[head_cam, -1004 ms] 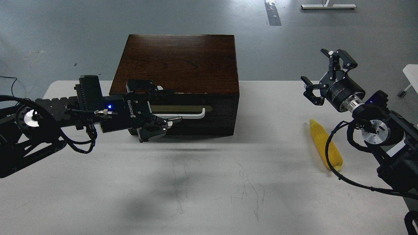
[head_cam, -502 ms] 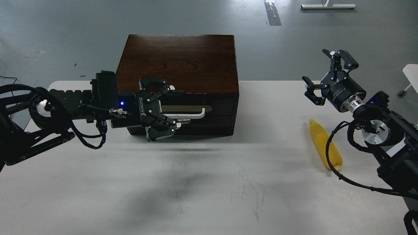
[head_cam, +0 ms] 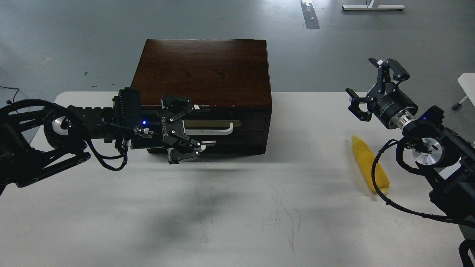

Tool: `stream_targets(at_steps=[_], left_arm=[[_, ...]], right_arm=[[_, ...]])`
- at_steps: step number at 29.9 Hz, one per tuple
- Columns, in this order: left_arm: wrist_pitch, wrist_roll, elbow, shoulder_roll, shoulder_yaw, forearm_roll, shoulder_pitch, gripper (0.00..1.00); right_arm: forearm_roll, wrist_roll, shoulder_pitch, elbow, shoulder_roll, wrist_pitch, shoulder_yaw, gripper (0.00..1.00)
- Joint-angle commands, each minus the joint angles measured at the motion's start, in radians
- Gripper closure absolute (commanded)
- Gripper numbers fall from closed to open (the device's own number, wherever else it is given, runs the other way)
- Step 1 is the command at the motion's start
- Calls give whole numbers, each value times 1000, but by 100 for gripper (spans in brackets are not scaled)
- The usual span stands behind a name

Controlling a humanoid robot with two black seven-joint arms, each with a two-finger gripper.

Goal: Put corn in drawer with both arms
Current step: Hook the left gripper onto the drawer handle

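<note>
The dark brown drawer [head_cam: 245, 128] is closed in the front of a wooden cabinet [head_cam: 202, 70] on the white table. Its white bar handle [head_cam: 215, 129] runs across a brass plate. My left gripper [head_cam: 191, 128] is open at the handle's left end, one finger above the bar and one below it; I cannot tell if it touches. The yellow corn [head_cam: 369, 168] lies on the table at the right, partly crossed by a black cable. My right gripper [head_cam: 371, 87] is open and empty, raised above and behind the corn.
The white table [head_cam: 237, 207] spreads in front of the cabinet with faint scuff marks. Grey floor lies beyond the table's far edge. A white object [head_cam: 467, 83] stands at the far right edge of the view.
My left gripper has dipped slightly at the handle's left end. My right gripper has shifted slightly right. The corn and drawer have not moved.
</note>
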Motion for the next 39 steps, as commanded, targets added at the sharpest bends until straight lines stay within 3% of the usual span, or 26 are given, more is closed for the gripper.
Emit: stream_targets(at_steps=[1,13,39], left_arm=[[0,0,0,0,31,0,-11,25],[0,0,65,-19,46,0,-14,25],[-23,0,65,-45,83,0,-12,24]], right_arm=[[0,0,0,-6,-1,1,0,0],[0,3,-2,-13,0,1,0,0],[0,12,-3,-21,0,4,-3,0]])
